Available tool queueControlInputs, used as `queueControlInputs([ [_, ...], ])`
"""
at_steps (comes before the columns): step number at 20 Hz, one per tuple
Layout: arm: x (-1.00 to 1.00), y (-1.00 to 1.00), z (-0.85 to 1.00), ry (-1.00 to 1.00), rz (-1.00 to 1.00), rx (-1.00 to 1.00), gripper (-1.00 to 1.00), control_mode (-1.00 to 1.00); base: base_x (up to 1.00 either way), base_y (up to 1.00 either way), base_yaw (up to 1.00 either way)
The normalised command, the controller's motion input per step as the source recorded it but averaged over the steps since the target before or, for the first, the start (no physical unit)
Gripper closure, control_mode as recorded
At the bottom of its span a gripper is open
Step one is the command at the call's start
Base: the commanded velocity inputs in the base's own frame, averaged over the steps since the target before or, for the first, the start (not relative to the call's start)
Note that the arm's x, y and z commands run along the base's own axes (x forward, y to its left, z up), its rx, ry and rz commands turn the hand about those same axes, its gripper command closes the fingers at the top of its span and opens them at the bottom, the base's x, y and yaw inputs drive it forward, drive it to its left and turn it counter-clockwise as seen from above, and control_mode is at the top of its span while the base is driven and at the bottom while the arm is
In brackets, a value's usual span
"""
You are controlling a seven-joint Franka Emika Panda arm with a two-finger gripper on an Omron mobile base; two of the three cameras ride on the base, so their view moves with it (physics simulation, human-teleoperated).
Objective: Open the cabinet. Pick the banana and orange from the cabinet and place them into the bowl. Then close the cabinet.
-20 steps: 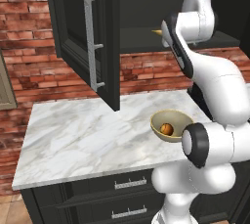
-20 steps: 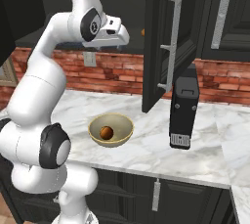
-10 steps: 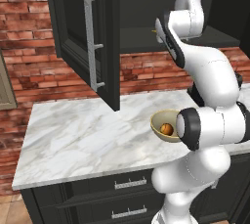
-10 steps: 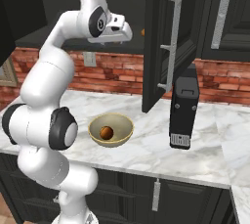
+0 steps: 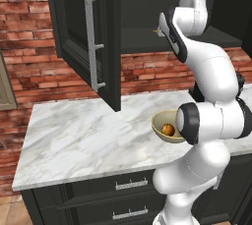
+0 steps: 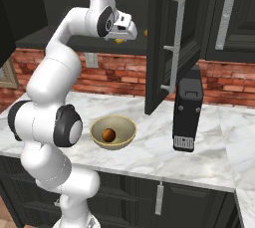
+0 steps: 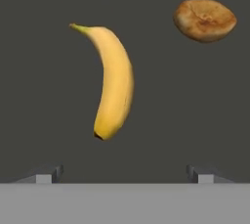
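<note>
The cabinet point(image 5: 78, 32) is open, its door point(image 6: 167, 43) swung out over the counter. On its dark shelf lies the yellow banana point(image 7: 113, 81), stem end away from me. My gripper point(image 7: 124, 174) hovers over the shelf just short of the banana, open, with nothing between its fingertips point(image 7: 48, 174); in the right base view the gripper point(image 6: 123, 35) sits at the shelf's front edge. The orange point(image 5: 168, 129) rests in the tan bowl point(image 5: 156, 121) on the counter, and shows as the orange point(image 6: 108, 134) inside the bowl point(image 6: 99, 125) from the other side.
An orange-brown flat lump point(image 7: 205, 20) lies on the shelf beyond and right of the banana. A tall black appliance point(image 6: 187, 107) stands on the marble counter point(image 5: 78, 140) right of the bowl. The open door's long handle point(image 5: 91, 47) juts out at arm height.
The arm has stretched up and in toward the cabinet shelf, bringing the hand just short of the banana. The jaws have stayed open. The orange and bowl have not moved.
</note>
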Motion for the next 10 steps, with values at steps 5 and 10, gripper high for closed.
queueControlInputs([
  [5,0.18,0.0,-0.02,-0.1,0.0,0.0,-1.0,-1.0,0.0,0.0,0.0],
  [10,0.18,0.0,-0.04,-0.03,0.0,0.0,-1.0,-1.0,0.0,0.0,0.0],
])
